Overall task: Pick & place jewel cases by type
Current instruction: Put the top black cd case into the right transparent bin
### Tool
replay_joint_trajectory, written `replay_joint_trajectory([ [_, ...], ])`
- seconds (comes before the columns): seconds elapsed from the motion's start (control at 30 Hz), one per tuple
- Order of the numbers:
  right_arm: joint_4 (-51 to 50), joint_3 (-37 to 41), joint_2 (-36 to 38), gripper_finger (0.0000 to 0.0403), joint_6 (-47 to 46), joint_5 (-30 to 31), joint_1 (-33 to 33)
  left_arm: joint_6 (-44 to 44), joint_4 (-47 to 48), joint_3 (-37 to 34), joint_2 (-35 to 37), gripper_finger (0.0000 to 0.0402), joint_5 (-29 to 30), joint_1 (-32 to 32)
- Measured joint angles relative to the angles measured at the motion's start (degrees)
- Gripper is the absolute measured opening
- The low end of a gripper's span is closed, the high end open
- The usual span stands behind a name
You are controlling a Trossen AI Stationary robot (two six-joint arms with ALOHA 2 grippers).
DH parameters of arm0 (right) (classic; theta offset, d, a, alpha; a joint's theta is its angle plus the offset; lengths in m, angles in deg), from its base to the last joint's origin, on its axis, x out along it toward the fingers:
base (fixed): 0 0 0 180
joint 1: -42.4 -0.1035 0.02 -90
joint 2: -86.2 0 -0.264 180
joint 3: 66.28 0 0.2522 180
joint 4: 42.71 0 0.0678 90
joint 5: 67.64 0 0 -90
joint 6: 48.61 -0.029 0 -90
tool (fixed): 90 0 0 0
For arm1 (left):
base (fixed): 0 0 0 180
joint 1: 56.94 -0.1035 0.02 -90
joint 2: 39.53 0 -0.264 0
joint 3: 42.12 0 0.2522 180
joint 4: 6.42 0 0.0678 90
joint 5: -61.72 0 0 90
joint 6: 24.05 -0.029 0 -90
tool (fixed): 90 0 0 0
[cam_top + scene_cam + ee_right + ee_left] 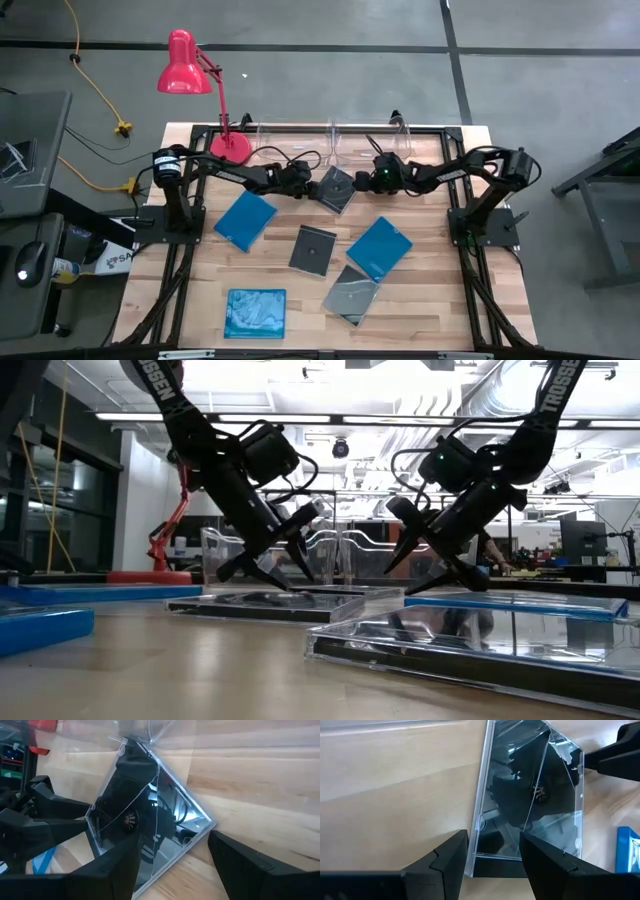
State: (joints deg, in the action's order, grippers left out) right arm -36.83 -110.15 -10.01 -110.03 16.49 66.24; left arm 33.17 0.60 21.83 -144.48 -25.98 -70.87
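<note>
A dark grey jewel case lies at the back middle of the table, between my two grippers. My left gripper stands open at its left side, its fingers over the case's near edge. On the opposite side my right gripper is open too, fingers spread around a corner of the case. Neither holds anything. Loose on the table are blue cases and dark cases.
Two clear plastic bins stand along the back edge, just behind the case between the grippers. A red desk lamp is at the back left corner. Bare wood shows at the table's front left and right.
</note>
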Motion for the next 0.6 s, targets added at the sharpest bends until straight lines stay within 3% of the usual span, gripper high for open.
replay_joint_trajectory([
  [0.3,0.0,0.0,0.0,0.0232,-2.5,2.6,-4.2,-3.6,-0.1,-0.2,0.0,0.0182,-2.3,0.4],
  [0.6,0.2,0.1,0.0,0.0232,-3.1,3.0,-4.8,-6.4,-0.9,-0.2,0.0,0.0182,-8.6,1.6],
])
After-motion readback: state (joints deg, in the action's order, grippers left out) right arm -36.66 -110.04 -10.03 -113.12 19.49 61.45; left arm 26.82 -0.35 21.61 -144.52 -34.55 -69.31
